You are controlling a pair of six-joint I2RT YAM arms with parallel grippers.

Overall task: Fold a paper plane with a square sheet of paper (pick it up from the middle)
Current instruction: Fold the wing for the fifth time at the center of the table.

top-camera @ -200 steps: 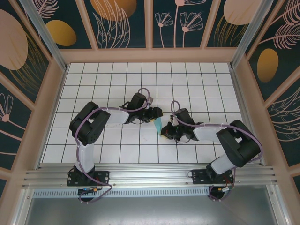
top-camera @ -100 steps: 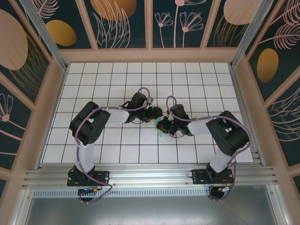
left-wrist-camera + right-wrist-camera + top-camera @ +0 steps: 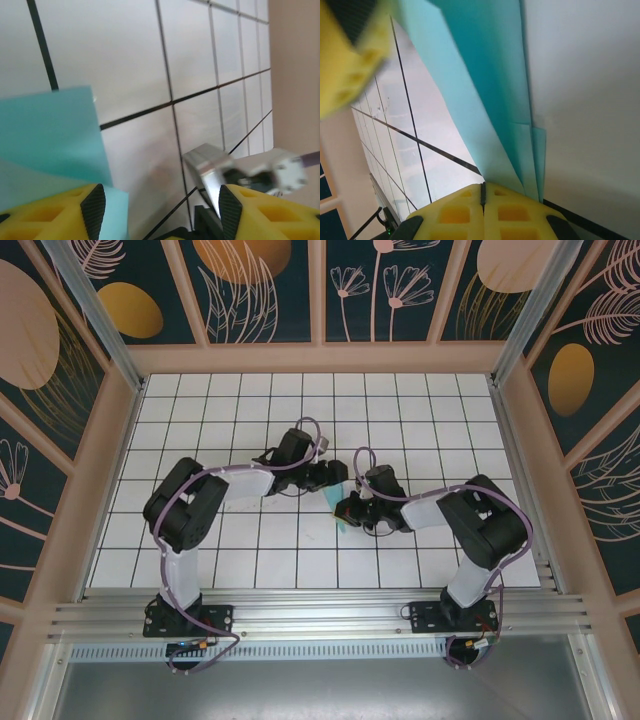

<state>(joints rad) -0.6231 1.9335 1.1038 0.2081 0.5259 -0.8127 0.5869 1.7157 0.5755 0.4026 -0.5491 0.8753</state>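
Note:
The sheet of paper [image 3: 336,502] is light teal and folded into a narrow, layered shape, held up between the two arms at mid-table. My right gripper [image 3: 346,511] is shut, and the paper's layers [image 3: 485,75] fan out from its closed tips [image 3: 482,192]. My left gripper [image 3: 337,480] sits just behind the paper and stands open [image 3: 160,212]. In the left wrist view the teal paper [image 3: 50,135] lies against the left finger [image 3: 93,210], with bare tabletop between the pads. A blurred yellow finger [image 3: 345,55] of the left gripper shows in the right wrist view.
The white grid table [image 3: 250,420] is walled by wooden panels [image 3: 320,358] at the back and sides. A metal part of the right arm [image 3: 215,165] is close to my left gripper's right finger. A metal rail [image 3: 320,615] runs along the near edge.
My right gripper has carried the paper left and back toward the left gripper. The left gripper has shifted slightly back and opened a little wider.

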